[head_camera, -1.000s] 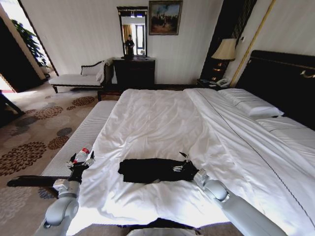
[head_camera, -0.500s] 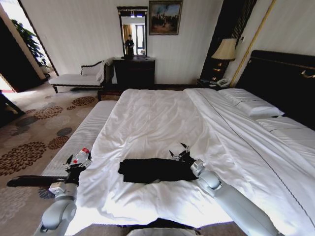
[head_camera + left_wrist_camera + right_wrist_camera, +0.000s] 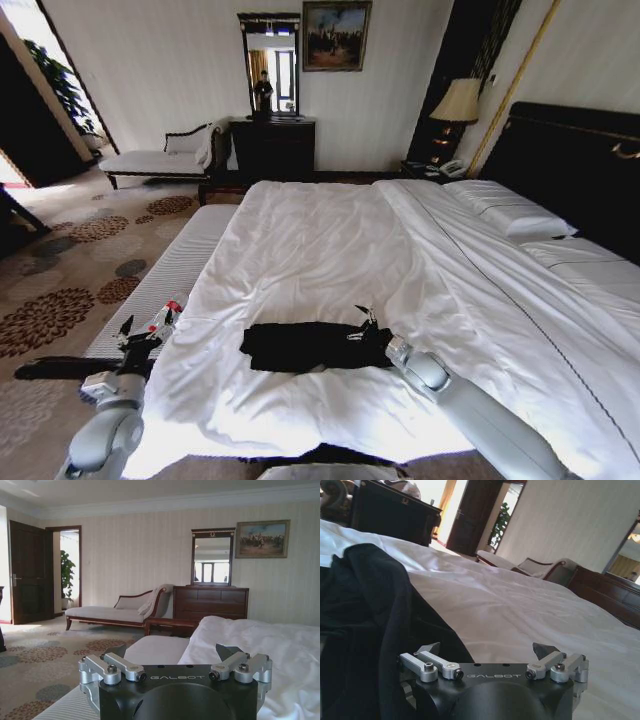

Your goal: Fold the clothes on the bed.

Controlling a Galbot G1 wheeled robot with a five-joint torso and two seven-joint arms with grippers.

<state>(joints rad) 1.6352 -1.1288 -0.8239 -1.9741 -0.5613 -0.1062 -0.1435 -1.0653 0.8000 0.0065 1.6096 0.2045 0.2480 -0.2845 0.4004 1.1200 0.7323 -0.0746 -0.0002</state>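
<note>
Low over the bed [image 3: 330,240], the right tool [image 3: 362,322] gapes beside the clothes [image 3: 305,345]; the left tool [image 3: 143,328] hangs released.

A black T-shirt [image 3: 312,345] lies on the white bed [image 3: 330,250]; brown floral medallions pattern the beige carpet [image 3: 60,290].

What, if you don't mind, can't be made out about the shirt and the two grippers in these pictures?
- T-shirt, head view: bunched dark, so its lettering and fold layers are unreadable.
- T-shirt, right wrist view: cut off by the frame edge and the right gripper body.
- Left gripper, head view: too small; the left wrist view shows it open beside the bed.
</note>
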